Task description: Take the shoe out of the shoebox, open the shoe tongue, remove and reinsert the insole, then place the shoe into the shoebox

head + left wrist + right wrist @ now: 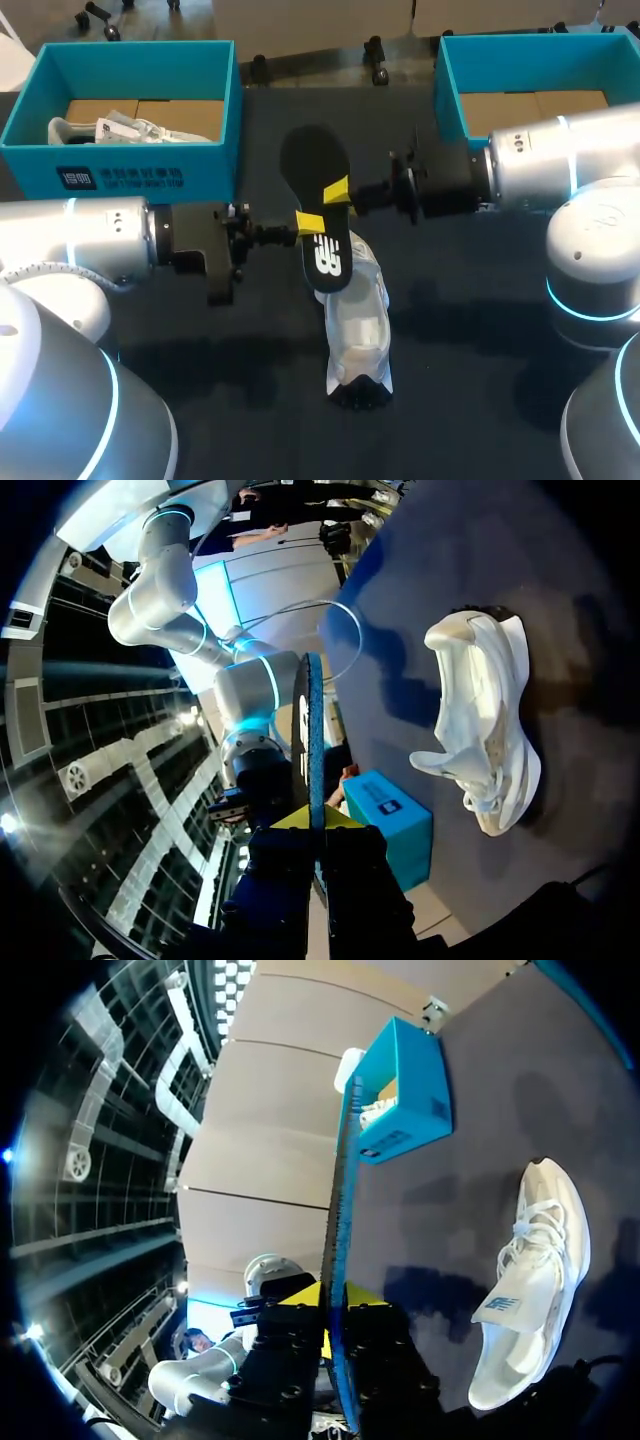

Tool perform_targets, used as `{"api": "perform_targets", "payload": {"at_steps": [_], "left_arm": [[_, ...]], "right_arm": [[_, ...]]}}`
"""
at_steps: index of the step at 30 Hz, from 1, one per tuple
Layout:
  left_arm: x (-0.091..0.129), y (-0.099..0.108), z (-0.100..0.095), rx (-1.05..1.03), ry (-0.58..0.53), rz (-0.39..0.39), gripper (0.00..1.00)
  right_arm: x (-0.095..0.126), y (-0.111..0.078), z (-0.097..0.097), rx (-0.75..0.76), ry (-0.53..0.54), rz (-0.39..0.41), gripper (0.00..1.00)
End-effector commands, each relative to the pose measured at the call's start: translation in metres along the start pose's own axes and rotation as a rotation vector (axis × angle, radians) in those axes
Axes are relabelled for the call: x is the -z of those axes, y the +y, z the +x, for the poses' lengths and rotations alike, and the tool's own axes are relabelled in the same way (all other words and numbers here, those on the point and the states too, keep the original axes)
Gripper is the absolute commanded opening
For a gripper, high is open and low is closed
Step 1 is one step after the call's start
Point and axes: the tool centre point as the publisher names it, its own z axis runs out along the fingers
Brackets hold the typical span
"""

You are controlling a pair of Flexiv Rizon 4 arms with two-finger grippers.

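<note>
Your left tool (pixel 309 224) and right tool (pixel 337 190) both pinch the insole (pixel 316 168).
The head view shows its flat face over the shoe (pixel 360 322); the wrist views show only its edge.

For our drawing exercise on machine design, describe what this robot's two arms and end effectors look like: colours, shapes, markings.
The left arm and right arm are silver-grey, built of rounded cylindrical segments with glowing cyan rings at the joints. Each ends in a black wrist section. The left end effector and right end effector are black, with two fingers tipped bright yellow.
</note>
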Motion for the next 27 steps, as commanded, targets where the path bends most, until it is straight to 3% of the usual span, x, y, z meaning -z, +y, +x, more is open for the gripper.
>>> {"api": "perform_targets", "payload": {"at_steps": [1,12,13,14,15,16,27], "left_arm": [[-0.001,-0.001,0.000,-0.001,0.001,-0.002,0.00],[-0.001,0.000,-0.001,-0.001,0.001,-0.001,0.01],[0.000,0.000,-0.001,-0.001,0.001,0.000,0.24],[0.000,0.000,-0.002,-0.001,0.001,0.001,0.38],[0.001,0.000,-0.003,0.002,0.001,0.002,0.72],[0.002,0.001,-0.005,0.003,0.000,0.001,1.00],[0.037,0.026,-0.004,0.038,0.089,0.033,1.00]], "right_arm": [[-0.003,-0.001,0.001,0.007,0.003,0.000,0.00],[-0.005,-0.002,0.003,0.019,0.010,0.006,0.00],[-0.005,-0.002,0.002,0.020,0.011,0.006,0.00],[-0.005,-0.002,0.002,0.021,0.011,0.006,0.00],[-0.005,-0.002,0.002,0.021,0.012,0.005,0.00],[-0.004,-0.003,0.001,0.024,0.016,0.005,0.00],[0.001,-0.003,-0.020,0.033,0.039,0.022,0.00]]}}
